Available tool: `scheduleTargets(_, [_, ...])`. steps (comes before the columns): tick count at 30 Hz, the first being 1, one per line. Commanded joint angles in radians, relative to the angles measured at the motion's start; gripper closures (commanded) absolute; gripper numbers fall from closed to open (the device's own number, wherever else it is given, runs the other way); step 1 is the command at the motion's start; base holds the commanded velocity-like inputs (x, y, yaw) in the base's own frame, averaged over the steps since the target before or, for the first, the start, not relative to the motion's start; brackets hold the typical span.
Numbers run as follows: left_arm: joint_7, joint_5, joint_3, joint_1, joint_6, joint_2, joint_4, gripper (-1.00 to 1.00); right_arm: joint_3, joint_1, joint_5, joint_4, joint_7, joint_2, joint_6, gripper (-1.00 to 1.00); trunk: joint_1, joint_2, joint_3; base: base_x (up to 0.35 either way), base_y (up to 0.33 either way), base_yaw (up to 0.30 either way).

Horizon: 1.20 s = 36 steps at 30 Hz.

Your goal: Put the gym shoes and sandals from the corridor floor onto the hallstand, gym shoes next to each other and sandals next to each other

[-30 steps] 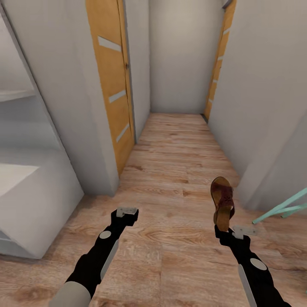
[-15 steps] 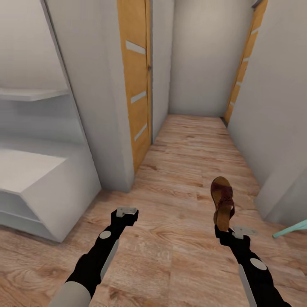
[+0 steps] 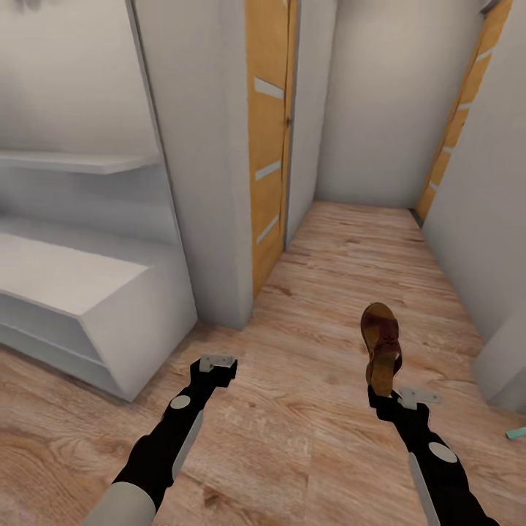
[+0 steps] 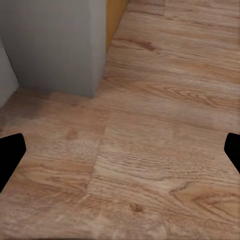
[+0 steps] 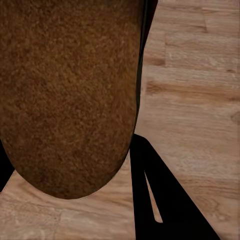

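Observation:
My right gripper [image 3: 381,392] is shut on the heel end of one reddish-brown sandal [image 3: 381,347], which stands upright above the corridor floor [image 3: 321,292]. The right wrist view looks onto that sandal's tan cork sole [image 5: 70,95], with one dark finger [image 5: 155,195] beside it. My left gripper [image 3: 218,367] hangs over bare planks, open, its two fingertips [image 4: 10,157] wide apart at the edges of the left wrist view. The white hallstand [image 3: 80,292] stands at the left, with its bench top and a wall shelf in sight. The gym shoes are out of view.
A grey wall pillar [image 3: 212,183] stands between the hallstand and an orange door [image 3: 269,146]. A second orange door [image 3: 467,109] is at the far right. The corridor runs ahead to a grey end wall. A teal scrap [image 3: 516,433] lies at the right edge.
The whole view has swung left, bringing the hallstand further into the picture and pushing the teal object to the right edge. Both arms and the held sandal keep the same pose.

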Motion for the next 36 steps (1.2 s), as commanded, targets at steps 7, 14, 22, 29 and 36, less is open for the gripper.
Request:
scheduleTargets(7, [0.001,0.000,-0.001,0.000,0.006,-0.004,-0.001,-1.00,-0.001,0.000,-0.002,-0.002,-0.001,0.000,0.007,1.00,0.000,0.000,0.007,-0.001,-0.266,0.235])
scheduleTargets(14, [0.001,0.000,-0.001,0.000,0.006,-0.005,-0.001,-1.00,-0.001,-0.001,-0.002,0.000,-0.001,0.000,0.007,1.00,0.000,0.000,0.015,-0.166,-0.281,0.233])
scheduleTargets(22, [0.001,0.000,-0.001,0.000,0.006,-0.005,-0.001,-1.00,0.000,0.000,-0.002,0.000,-0.001,0.000,0.007,1.00,0.000,0.000,0.024,-0.112,-0.096,0.232])
scheduleTargets(29, [0.001,0.000,-0.001,0.000,0.005,-0.005,0.000,-1.00,0.000,0.000,-0.002,0.000,0.000,0.000,0.007,1.00,0.000,0.000,0.032,-0.004,-0.004,0.232])
scheduleTargets(36, [0.001,0.000,-0.001,0.000,0.006,-0.005,-0.001,-1.00,0.000,0.000,-0.002,0.000,-0.001,0.000,0.007,1.00,0.000,0.000,0.040,0.000,0.000,0.232])
